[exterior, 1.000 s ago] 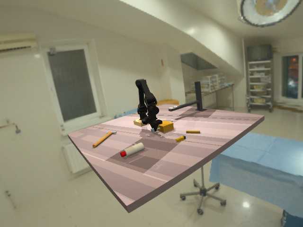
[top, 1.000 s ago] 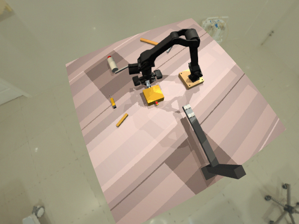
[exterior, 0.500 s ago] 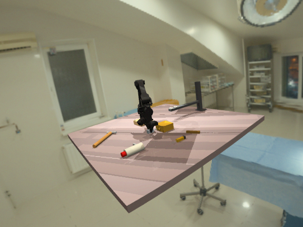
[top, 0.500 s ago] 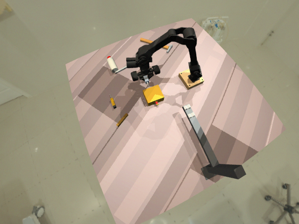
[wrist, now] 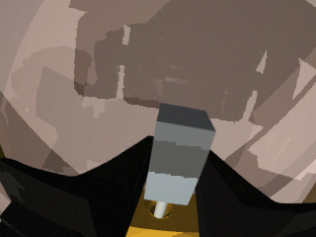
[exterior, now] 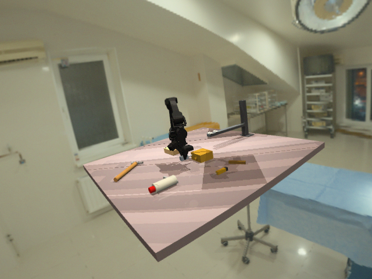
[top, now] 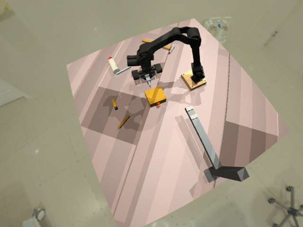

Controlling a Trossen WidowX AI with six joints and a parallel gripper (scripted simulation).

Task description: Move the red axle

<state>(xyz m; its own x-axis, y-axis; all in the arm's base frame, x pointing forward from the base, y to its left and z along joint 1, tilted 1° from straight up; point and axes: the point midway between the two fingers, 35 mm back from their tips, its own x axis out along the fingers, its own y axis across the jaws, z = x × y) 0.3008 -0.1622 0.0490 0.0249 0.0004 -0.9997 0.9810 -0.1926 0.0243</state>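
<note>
The yellow-orange beam is a block on the table. The red axle sticks a short way out of its side facing away from the gripper. My gripper is shut on a grey block with a thin pin. The pin points at the round hole on the beam's near side; whether its tip is inside is unclear. In the exterior view the grey block shows beside the beam. Two white V-blocks sit on the end of the grey bracket.
An orange-handled hammer and a white cylinder with a red end lie on the hammer side. A yellow-handled tool and a brown bar lie beyond the beam. The bracket's post stands tall.
</note>
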